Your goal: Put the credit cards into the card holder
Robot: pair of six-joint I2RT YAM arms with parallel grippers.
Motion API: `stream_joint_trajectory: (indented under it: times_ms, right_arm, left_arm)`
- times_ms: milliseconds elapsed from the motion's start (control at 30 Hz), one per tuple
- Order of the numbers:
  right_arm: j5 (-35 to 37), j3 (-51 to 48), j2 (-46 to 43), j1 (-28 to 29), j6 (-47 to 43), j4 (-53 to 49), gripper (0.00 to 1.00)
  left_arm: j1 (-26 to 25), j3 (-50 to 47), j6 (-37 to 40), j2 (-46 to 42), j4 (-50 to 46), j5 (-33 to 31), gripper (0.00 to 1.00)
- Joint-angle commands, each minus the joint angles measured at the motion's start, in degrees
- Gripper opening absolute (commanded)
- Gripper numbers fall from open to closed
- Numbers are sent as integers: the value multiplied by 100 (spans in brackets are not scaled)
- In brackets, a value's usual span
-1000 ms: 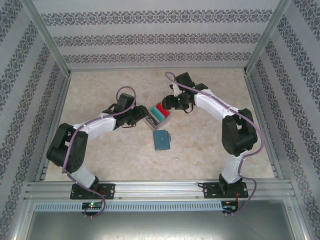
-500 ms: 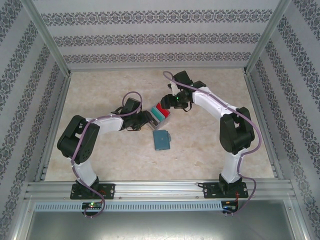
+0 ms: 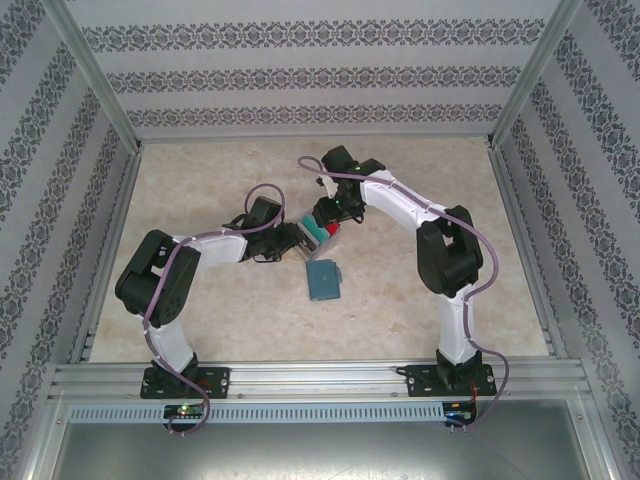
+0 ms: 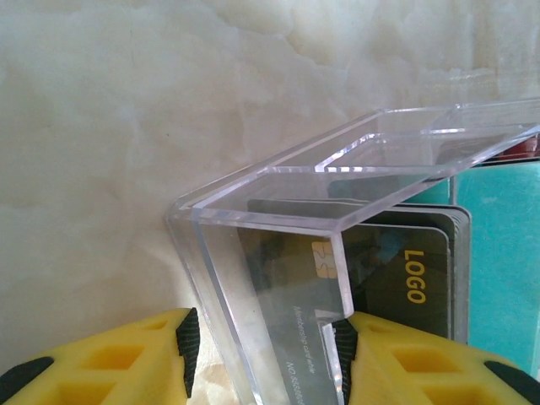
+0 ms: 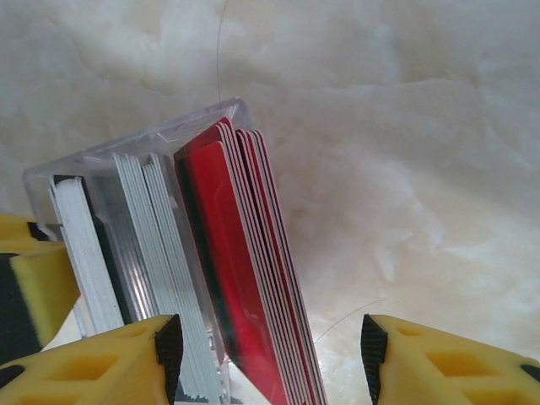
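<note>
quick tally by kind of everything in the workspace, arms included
clear box: 1
blue wallet: 1
robot arms: 2, left arm and right arm
cards: packed in the box, too tight to count
total: 4, cards aside

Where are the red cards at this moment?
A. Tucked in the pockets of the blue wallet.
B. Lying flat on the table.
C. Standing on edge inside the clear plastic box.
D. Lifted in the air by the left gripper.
C: the right wrist view shows the red cards upright on edge in the clear plastic box, while the blue wallet lies on the table outside it.
</note>
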Motion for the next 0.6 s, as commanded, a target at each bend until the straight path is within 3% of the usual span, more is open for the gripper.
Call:
stream_joint_trajectory:
  times_ms: [0,567]
  right_arm:
    - [386,262,194,19,-238,-321,60]
    - [1025,620,440,77,-319,-422,58]
  left_arm:
    - [-65,54,214,179,-310,-184,47]
    - [-67,217,546,318,-555,-232,47]
